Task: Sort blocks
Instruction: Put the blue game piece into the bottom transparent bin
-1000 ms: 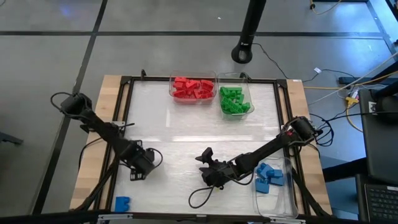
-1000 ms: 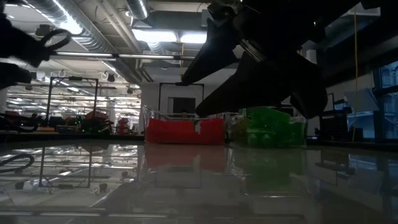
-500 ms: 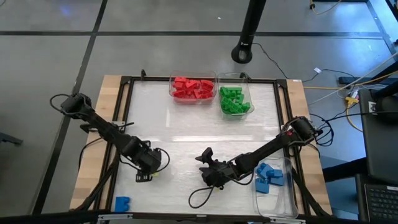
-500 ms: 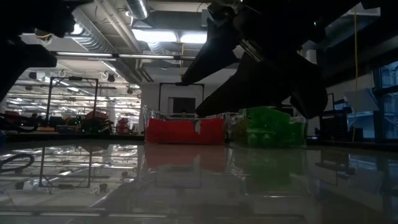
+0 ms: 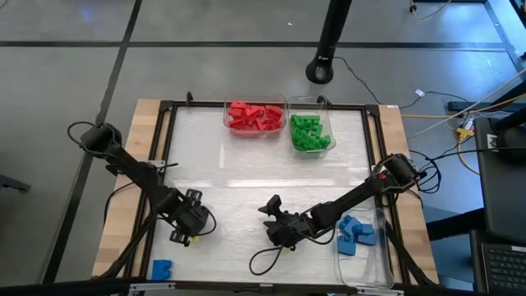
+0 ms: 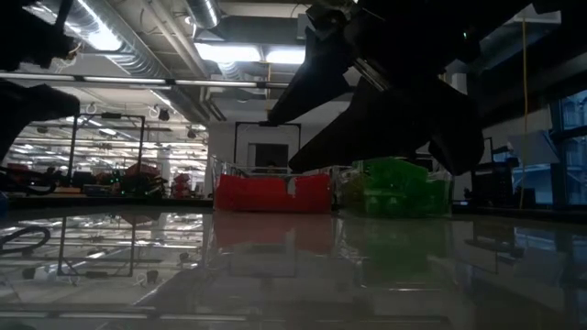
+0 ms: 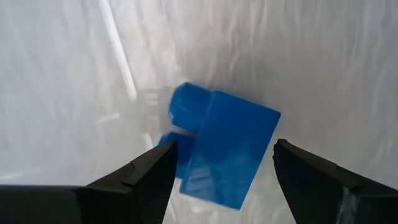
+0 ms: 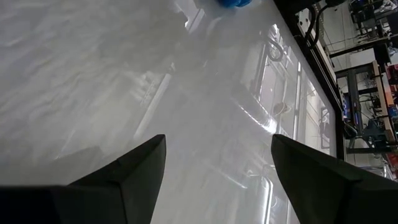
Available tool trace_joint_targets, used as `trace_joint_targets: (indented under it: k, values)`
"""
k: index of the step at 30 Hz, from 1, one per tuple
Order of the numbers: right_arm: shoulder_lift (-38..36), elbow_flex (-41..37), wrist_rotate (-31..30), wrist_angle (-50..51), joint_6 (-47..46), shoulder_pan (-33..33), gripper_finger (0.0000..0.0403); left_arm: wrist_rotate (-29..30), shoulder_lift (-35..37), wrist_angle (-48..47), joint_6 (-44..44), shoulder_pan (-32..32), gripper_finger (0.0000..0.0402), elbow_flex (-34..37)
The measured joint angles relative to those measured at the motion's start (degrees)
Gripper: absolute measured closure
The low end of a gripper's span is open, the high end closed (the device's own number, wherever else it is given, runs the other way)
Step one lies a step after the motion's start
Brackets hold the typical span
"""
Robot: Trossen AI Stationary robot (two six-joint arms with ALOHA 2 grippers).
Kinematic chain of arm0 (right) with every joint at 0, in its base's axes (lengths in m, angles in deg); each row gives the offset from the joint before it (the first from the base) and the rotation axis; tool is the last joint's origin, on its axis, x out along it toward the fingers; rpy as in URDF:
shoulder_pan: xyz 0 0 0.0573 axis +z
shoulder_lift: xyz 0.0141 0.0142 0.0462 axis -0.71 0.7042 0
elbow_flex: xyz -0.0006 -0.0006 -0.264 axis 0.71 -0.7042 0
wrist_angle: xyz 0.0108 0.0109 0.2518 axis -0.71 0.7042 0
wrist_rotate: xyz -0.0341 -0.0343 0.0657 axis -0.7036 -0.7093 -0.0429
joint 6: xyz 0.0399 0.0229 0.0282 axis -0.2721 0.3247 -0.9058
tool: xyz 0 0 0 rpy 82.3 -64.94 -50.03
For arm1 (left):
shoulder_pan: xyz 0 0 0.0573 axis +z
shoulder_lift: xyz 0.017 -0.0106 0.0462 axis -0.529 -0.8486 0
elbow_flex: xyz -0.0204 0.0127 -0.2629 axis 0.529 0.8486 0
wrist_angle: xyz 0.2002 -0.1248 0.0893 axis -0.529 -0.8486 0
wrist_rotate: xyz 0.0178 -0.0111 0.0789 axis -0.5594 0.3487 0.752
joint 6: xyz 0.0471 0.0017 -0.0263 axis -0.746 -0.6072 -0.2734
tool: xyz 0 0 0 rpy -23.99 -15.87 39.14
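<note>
Blocks are mostly sorted already: red blocks (image 5: 255,117) fill one clear bin (image 5: 256,104) at the far edge of the table (image 5: 246,168), green blocks (image 5: 309,133) fill the bin (image 5: 312,102) just beside it, and blue blocks (image 5: 355,233) lie in a third bin (image 5: 365,271) at the near right corner. One loose blue block (image 5: 161,269) rests on the table near the front left corner, well apart from the bins.

Left gripper (image 5: 187,233) hangs above the table's near left part, close to that loose block; in the left wrist view another blue block (image 7: 219,147) lies on the white surface below the parted fingers (image 7: 139,175), which hold nothing.

Right gripper (image 5: 276,219) sits near the middle of the table's front half, its arm reaching in from the right. The right wrist view shows its fingers (image 8: 134,167) spread apart and empty over bare tabletop.
</note>
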Motion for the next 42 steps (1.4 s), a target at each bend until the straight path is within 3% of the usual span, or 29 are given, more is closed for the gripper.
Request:
trace_joint_targets:
  k: [13,23,35,42]
  values:
    - [-0.02,0.02,-0.12,-0.02,0.0,0.0,0.0111,1.75,0.26,8.25,0.14,-0.45,0.0151,4.77]
    - [-0.02,0.02,-0.07,0.0,0.0,0.0,0.0111,2.41,0.13,8.74,0.72,-0.27,0.0151,4.66]
    - [-0.02,0.02,-0.02,0.07,0.0,-0.37,0.0111,4.02,-0.09,3.26,7.34,-0.23,0.0151,-4.72]
    - [-0.02,0.02,0.02,0.25,0.0,-0.31,0.0111,13.53,-1.26,3.02,11.62,-8.47,0.0167,-9.03]
